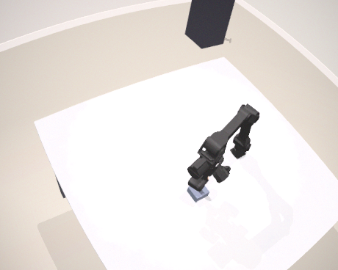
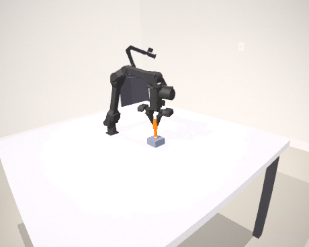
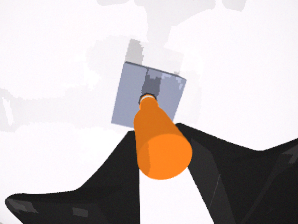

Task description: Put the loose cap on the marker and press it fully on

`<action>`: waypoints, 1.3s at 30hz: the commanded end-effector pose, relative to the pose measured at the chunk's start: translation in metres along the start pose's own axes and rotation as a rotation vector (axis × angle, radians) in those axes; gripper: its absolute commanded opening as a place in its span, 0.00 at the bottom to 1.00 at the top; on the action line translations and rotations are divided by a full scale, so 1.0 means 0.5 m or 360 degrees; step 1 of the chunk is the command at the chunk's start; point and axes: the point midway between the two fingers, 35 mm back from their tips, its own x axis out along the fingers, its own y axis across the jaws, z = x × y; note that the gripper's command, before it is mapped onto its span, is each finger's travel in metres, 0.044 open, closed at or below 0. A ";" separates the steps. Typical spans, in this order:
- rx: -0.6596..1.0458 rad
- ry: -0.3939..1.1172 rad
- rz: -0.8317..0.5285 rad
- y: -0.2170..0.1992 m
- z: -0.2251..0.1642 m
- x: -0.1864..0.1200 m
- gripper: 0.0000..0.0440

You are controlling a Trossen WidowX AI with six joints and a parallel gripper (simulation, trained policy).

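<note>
My gripper point(image 2: 154, 123) point(image 3: 155, 132) is shut on the orange cap point(image 2: 155, 125) point(image 3: 165, 156), which hangs upright between the fingertips. The orange marker point(image 2: 155, 133) point(image 3: 148, 104) stands upright in the grey-blue holder block point(image 1: 202, 196) point(image 2: 152, 141) point(image 3: 124, 95). In the exterior view the cap is directly above the marker, in line with it, with its lower edge at about the marker's tip. Whether the tip is inside the cap is hidden. In the wrist view the cap covers the marker's upper part. In the top view the arm hides the marker and most of the cap.
The holder block stands on the white table point(image 1: 136, 147) point(image 2: 101, 174). The arm's base point(image 1: 239, 152) point(image 2: 112, 131) stands behind it on the table. A dark pillar-like block point(image 1: 209, 22) point(image 2: 134, 90) stands beyond the table's far edge.
</note>
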 end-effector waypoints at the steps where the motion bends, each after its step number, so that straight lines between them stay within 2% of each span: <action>1: 0.0010 -0.0016 0.0027 0.001 0.000 0.017 0.02; 20: -0.0053 -0.0050 0.0071 -0.003 -0.004 0.104 0.01; 22: -0.0059 -0.0048 0.0096 0.002 -0.005 0.113 0.13; 28: -0.0072 -0.0079 0.0137 0.019 0.003 0.124 0.20; 39: -0.0129 -0.0044 0.0110 0.011 -0.004 0.135 0.24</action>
